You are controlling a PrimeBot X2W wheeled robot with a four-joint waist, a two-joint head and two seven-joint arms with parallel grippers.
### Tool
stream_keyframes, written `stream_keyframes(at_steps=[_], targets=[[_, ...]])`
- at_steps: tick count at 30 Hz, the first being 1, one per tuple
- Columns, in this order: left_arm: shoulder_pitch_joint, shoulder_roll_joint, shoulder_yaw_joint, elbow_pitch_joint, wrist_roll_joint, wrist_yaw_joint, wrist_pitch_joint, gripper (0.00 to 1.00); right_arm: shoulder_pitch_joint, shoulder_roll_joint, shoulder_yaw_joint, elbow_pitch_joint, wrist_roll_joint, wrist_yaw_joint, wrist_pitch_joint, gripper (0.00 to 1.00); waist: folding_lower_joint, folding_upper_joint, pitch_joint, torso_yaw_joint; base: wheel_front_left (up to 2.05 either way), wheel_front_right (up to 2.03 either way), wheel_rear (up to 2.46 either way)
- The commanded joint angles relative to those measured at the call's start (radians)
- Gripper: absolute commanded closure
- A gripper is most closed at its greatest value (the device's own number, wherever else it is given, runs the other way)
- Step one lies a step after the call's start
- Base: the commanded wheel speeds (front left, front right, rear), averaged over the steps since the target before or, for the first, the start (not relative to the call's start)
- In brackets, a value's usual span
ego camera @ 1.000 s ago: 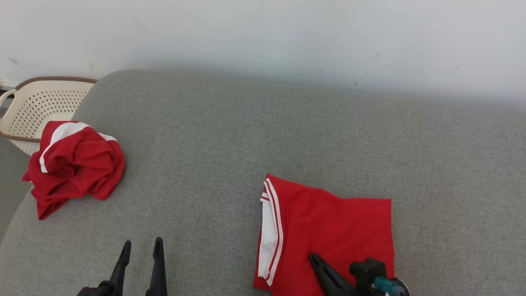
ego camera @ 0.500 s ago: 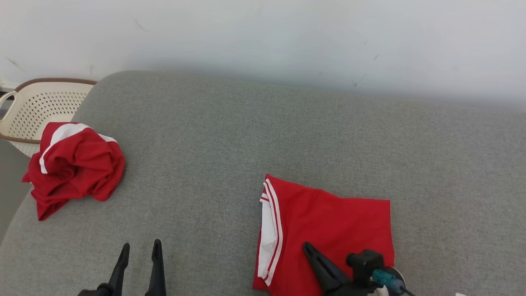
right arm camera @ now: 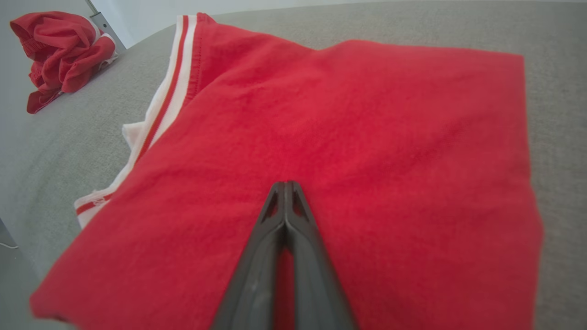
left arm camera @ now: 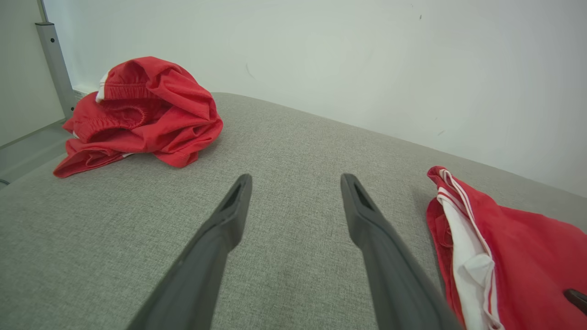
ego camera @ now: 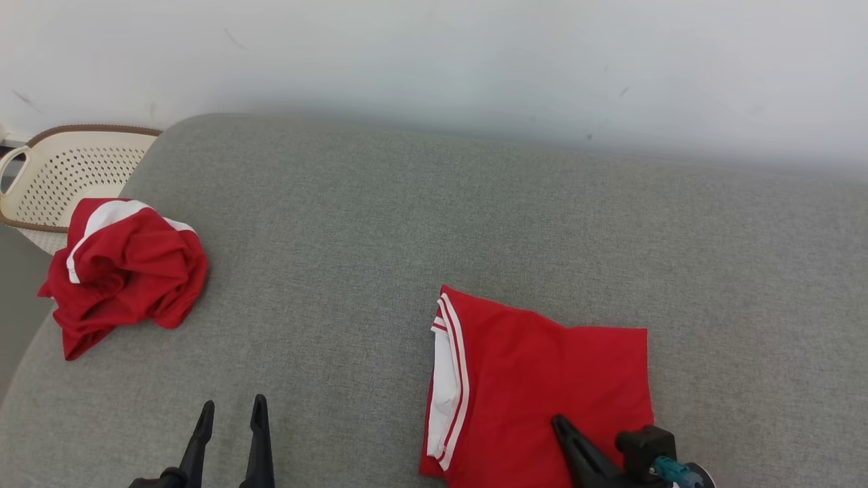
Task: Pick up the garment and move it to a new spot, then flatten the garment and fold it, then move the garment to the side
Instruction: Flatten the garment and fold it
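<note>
the right tool (right arm camera: 285,184) is shut tight, its two dark fingers pressed together with nothing between them. its tip is over the folded red garment (ego camera: 542,366), above the part of the cloth nearest the front edge of the grey cushion (ego camera: 352,224). it is too hard to tell if the tip touches the cloth.

the left tool (ego camera: 232,403) is wide open and holds nothing. it hangs over bare grey cushion by the front edge, left of the folded red garment and apart from it.

the folded red garment lies flat near the front edge, a bit right of the middle. its white and red striped band faces the left edge.

a crumpled red garment (ego camera: 125,271) lies in a heap at the left edge, near the far left corner. a cream basket (ego camera: 61,176) with small holes stands past that corner. a pale wall (ego camera: 434,61) runs behind the far edge.
</note>
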Motion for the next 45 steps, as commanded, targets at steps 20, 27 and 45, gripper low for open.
stream_keyframes(at_steps=[20, 27, 45], targets=[[0.001, 0.0, -0.005, 0.009, -0.006, -0.003, -0.005, 0.0, 0.011, 0.048, 0.243, 0.004, 0.075, 0.0, -0.001, 1.0, 0.0, -0.0001, -0.008, 0.013, 0.0, 0.0, 0.0], [0.019, 0.0, -0.005, 0.002, -0.004, 0.002, -0.005, 0.0, -0.017, 0.023, 0.279, -0.015, 0.12, 0.0, -0.001, 1.0, 0.0, -0.0001, -0.018, 0.01, 0.0, 0.0, 0.0], [0.017, 0.0, -0.015, 0.006, -0.011, 0.008, -0.005, 0.0, -0.034, -0.009, 0.306, -0.108, 0.084, 0.0, 0.007, 0.0, 0.0, -0.0001, -0.034, 0.011, 0.0, 0.0, 0.0]])
